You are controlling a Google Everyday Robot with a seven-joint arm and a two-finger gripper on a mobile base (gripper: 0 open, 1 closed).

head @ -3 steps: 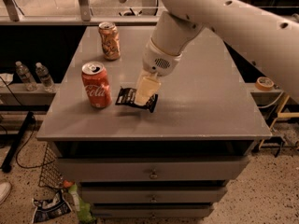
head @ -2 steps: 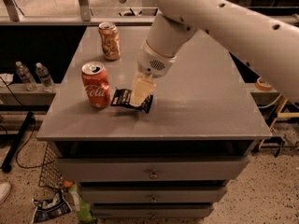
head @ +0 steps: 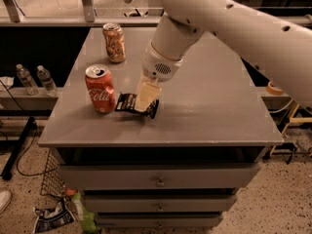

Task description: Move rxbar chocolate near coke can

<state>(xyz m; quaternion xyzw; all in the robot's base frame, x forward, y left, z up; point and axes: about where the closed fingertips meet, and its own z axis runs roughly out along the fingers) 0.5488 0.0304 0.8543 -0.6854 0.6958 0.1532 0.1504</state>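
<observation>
The rxbar chocolate (head: 126, 103), a flat black wrapped bar with pale print, lies on the grey table (head: 209, 101) just right of the coke can (head: 100, 88). The coke can is red with white script and stands upright near the table's front left. My gripper (head: 145, 101) reaches down from the big white arm and is opening over the right half of the bar, hiding that part. The bar's left end sits a short gap from the can.
An orange-tan patterned can (head: 114, 43) stands at the table's back left. Two plastic bottles (head: 36, 79) stand on a low shelf to the left. A tape roll (head: 274, 87) sits off to the right. Drawers run below the tabletop.
My gripper has moved left with the bar, bringing it closer to the coke can. Both cans have stayed where they were.
</observation>
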